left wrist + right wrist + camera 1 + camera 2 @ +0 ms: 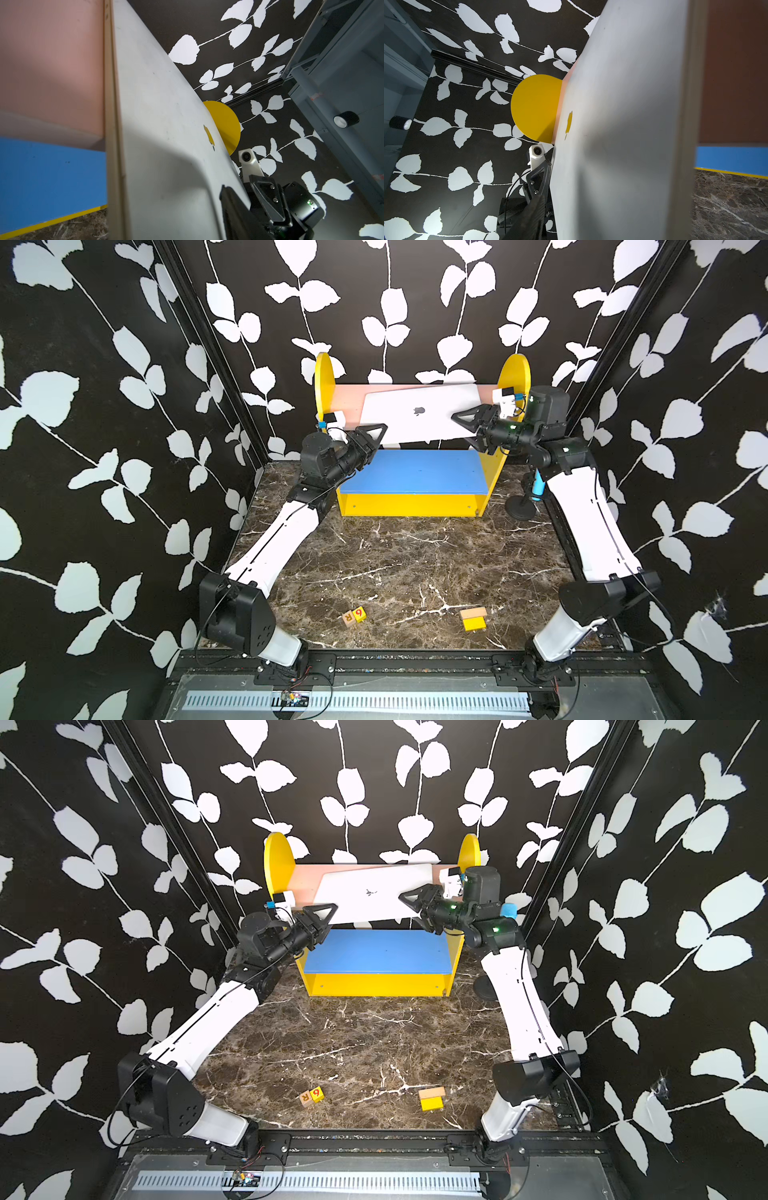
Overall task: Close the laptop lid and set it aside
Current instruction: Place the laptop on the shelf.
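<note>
Two claws, the left claw [379, 437] and right claw [461, 429], were set astride the ends of the closed laptop [419, 423]. It was tilted over the yellow shelf unit [409, 506] at the surface's far edge. Whether either clamped could not be told. The laptop was judged stiff, slick and weighty, best held at both ends.

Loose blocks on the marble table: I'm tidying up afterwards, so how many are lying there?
4. A lettered R block touches a yellow 6 block, front left of centre. A tan block touches a yellow block, front right. The arms or the shelf unit may hide others.
</note>
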Tool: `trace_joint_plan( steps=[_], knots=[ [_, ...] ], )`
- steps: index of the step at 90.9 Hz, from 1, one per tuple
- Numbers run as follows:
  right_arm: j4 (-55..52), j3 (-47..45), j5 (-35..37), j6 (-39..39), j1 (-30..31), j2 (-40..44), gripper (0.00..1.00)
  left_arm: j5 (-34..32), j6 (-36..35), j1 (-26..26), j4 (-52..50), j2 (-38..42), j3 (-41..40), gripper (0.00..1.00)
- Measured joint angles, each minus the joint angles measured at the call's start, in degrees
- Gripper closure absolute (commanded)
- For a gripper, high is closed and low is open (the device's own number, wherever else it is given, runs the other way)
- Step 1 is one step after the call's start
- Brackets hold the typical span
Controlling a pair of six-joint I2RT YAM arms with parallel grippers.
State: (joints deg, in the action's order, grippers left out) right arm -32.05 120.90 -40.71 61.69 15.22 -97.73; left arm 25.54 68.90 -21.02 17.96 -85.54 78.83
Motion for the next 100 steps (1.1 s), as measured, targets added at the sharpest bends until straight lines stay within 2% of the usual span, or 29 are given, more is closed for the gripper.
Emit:
trace_joint_plan(
  steps=[28, 44, 70, 100],
  knots=[
    [-4.3, 5.3, -0.2, -0.7, -0.2, -3.7, 0.48, 0.6, -0.2, 0.1, -0.3, -0.5, 0.6, 0.13],
    [-8.8, 10.1, -0.2, -1.7, -0.9, -6.6, 0.44, 0.9, -1.1, 0.1, -1.7, -0.8, 2.8, 0.04],
    [-16.2, 21.8, 0.1, -3.6, -2.5, -12.9, 0.41, 1.1, -2.1, 0.5, -4.3, -1.0, 5.8, 0.02],
    [-20.5, 22.8, 1.4, -5.8, -3.9, -13.6, 0.36, 1.0, -2.1, 1.6, -4.9, -1.7, 6.7, 0.02]
  ],
)
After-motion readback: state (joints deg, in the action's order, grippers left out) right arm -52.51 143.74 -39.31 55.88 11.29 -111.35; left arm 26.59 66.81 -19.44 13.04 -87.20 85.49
